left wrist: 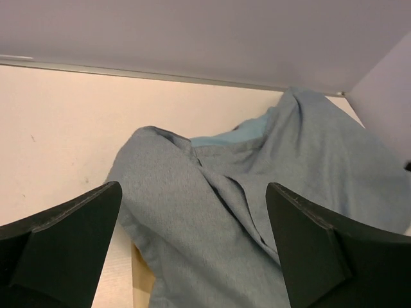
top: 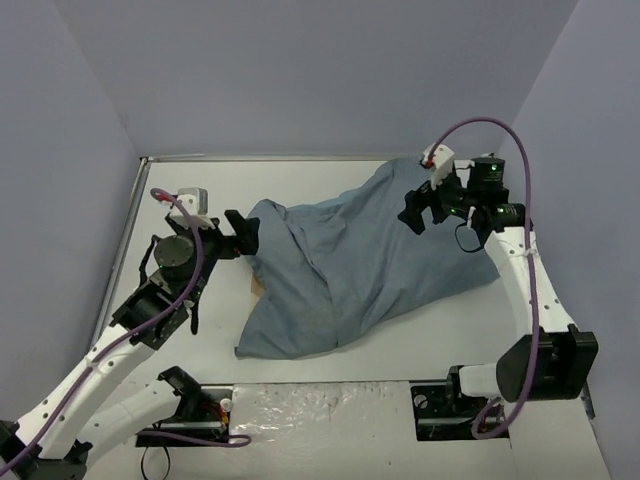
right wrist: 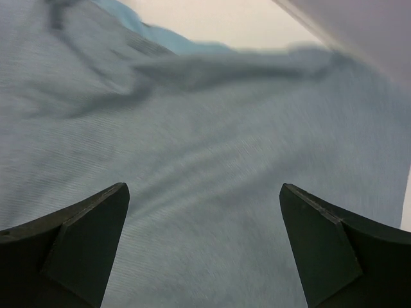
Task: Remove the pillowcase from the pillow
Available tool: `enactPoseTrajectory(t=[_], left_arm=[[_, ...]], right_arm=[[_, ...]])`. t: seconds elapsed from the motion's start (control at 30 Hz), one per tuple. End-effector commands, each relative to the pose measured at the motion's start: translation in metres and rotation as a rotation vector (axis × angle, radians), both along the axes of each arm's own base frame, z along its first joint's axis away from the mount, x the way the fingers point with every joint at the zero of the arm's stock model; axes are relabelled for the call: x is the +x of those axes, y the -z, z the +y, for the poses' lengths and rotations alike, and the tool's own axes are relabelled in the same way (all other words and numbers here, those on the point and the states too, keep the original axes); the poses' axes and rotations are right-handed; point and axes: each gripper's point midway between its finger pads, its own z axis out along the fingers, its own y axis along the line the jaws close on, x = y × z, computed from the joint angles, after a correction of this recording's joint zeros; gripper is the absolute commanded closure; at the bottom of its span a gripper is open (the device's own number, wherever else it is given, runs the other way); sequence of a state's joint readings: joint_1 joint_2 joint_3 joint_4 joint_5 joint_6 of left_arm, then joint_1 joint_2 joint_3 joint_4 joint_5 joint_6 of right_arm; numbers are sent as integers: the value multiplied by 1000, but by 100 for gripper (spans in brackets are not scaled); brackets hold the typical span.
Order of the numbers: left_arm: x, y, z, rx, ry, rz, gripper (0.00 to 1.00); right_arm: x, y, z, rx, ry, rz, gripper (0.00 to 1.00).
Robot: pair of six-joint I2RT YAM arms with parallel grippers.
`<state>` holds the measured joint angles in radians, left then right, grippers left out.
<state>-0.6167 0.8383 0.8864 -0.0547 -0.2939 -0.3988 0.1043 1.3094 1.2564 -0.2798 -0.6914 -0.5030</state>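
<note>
1. Pillowcase (top: 350,265) lies as one plain grey-blue heap across the middle of the white table (top: 180,170). It stretches from the left gripper (top: 243,237) to the right gripper (top: 418,210). Only the top view shows it whole.
2. The left wrist view adds a light blue strip (left wrist: 218,138) at a fold and a cream sliver (left wrist: 140,273) under the cloth's near edge.
3. Count: one cloth heap, two arms, two grippers.
4. The left gripper (left wrist: 192,187) is spread wide and holds nothing, with cloth lying ahead between its fingers. The right gripper (right wrist: 203,187) is likewise wide apart above the cloth, gripping nothing.
5. The pillow is hidden under the cloth, and I cannot tell whether the sliver belongs to it. The right wrist view is blurred.
</note>
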Motion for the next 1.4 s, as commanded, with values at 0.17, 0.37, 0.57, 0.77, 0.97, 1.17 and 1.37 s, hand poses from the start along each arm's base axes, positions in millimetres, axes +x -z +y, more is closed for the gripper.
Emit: enactPoseTrajectory(t=[0.17,0.37,0.57,0.77,0.97,1.17,1.37], left_arm=[[-37,96,-39,-124,207,351,5],[-31,129,-53,-352,235,408,3],[-18,151,-77,-430,360,466,2],[5,166,-81,-465,382,491,25],[11,192,-71,-458,346,549,81],[10,182,-47,-457,273,523,98],[-16,140,7,-379,80,401,98]], right_arm=[[25,60,-133,88,519,226,0],[20,107,-168,78,605,337,2],[31,155,-173,121,587,478,24],[34,178,-172,148,547,537,66],[27,158,-184,128,559,464,91],[25,133,-224,83,657,369,100],[20,126,-260,43,747,298,100]])
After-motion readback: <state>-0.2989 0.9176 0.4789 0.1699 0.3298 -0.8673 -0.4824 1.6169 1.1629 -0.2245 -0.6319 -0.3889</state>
